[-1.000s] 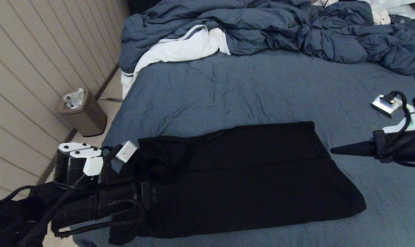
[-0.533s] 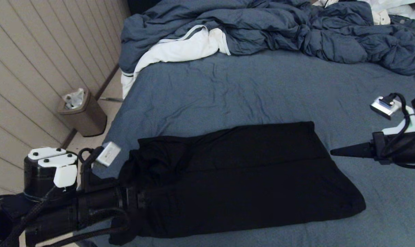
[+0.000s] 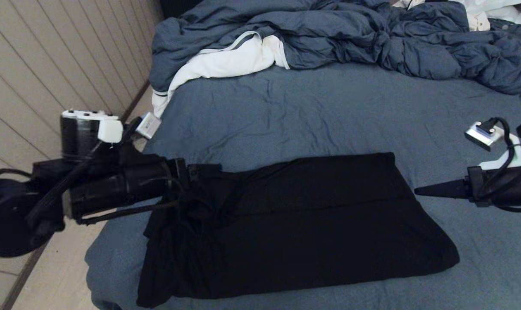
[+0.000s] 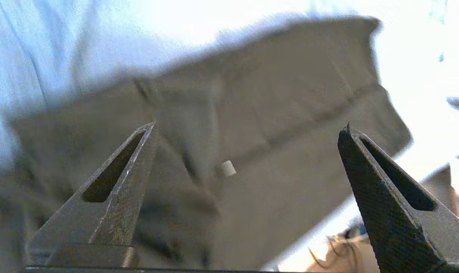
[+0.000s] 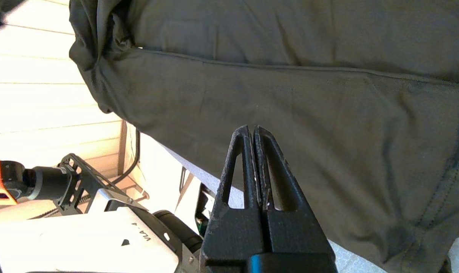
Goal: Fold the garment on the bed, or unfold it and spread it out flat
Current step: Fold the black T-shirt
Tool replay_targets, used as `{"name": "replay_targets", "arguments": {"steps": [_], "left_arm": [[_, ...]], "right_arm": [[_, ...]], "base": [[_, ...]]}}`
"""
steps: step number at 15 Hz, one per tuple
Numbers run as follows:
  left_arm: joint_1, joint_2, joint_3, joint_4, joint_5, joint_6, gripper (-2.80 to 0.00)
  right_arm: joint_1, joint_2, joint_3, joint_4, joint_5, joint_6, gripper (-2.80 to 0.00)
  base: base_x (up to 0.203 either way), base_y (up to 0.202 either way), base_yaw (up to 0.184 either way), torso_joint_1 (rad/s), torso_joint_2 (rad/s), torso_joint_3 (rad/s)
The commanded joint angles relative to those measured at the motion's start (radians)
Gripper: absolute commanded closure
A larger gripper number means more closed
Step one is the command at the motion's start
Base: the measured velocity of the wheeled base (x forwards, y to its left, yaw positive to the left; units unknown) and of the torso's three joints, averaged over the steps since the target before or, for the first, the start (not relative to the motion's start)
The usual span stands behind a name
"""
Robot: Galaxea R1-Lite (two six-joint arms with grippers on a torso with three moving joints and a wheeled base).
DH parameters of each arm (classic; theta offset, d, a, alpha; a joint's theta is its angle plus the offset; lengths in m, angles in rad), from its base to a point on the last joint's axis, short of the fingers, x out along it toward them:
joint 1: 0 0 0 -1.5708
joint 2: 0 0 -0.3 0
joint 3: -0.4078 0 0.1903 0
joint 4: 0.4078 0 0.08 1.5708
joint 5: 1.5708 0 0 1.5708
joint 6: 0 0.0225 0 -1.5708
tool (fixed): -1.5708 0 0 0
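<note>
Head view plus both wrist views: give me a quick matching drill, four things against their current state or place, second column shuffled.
Things:
1. left gripper
2. right gripper
3. black short-sleeved T-shirt
4. rumpled blue-grey duvet

States or places:
A. heaped at the far end of the blue-grey-sheeted bed
B. fingers shut, empty, beside the shirt's right edge
C. folded long, plain side up, near the bed's front edge
D. fingers wide apart, empty, at the shirt's left end

Pairs: 1-D, 2-B, 3-C, 4-A
</note>
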State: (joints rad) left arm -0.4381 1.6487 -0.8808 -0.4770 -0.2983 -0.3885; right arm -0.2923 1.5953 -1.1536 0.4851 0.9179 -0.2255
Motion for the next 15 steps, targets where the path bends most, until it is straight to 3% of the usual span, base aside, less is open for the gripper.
{"name": "replay_targets", "arguments": {"steps": [1, 3, 4, 9, 15], "left_arm": [[0.036, 0.168, -0.158, 0.062, 0.0, 0.004, -2.8], [0.089, 0.252, -0.28, 0.158, 0.002, 0.009, -2.8], [0.104, 0.278, -0.318, 0.182, 0.004, 0.009, 0.0], [0.111, 0.347, -0.462, 0.259, 0.011, 0.011, 0.0], [0.099, 0.418, -0.489, 0.273, 0.011, 0.013, 0.0]], "right_arm": [[-0.001, 0.0, 0.008, 0.003, 0.006, -0.001, 0.0], [-0.002, 0.001, 0.009, 0.003, 0.014, -0.003, 0.0], [-0.002, 0.002, 0.009, 0.003, 0.018, -0.001, 0.0], [-0.004, 0.003, 0.012, 0.003, 0.018, -0.003, 0.0], [-0.018, 0.008, 0.011, 0.001, 0.018, -0.009, 0.0]], "base": [[0.0, 0.0, 0.0, 0.0, 0.0, 0.0], [0.0, 0.0, 0.0, 0.0, 0.0, 0.0], [0.0, 0.0, 0.0, 0.0, 0.0, 0.0], [0.0, 0.0, 0.0, 0.0, 0.0, 0.0], [0.0, 0.0, 0.0, 0.0, 0.0, 0.0]]}}
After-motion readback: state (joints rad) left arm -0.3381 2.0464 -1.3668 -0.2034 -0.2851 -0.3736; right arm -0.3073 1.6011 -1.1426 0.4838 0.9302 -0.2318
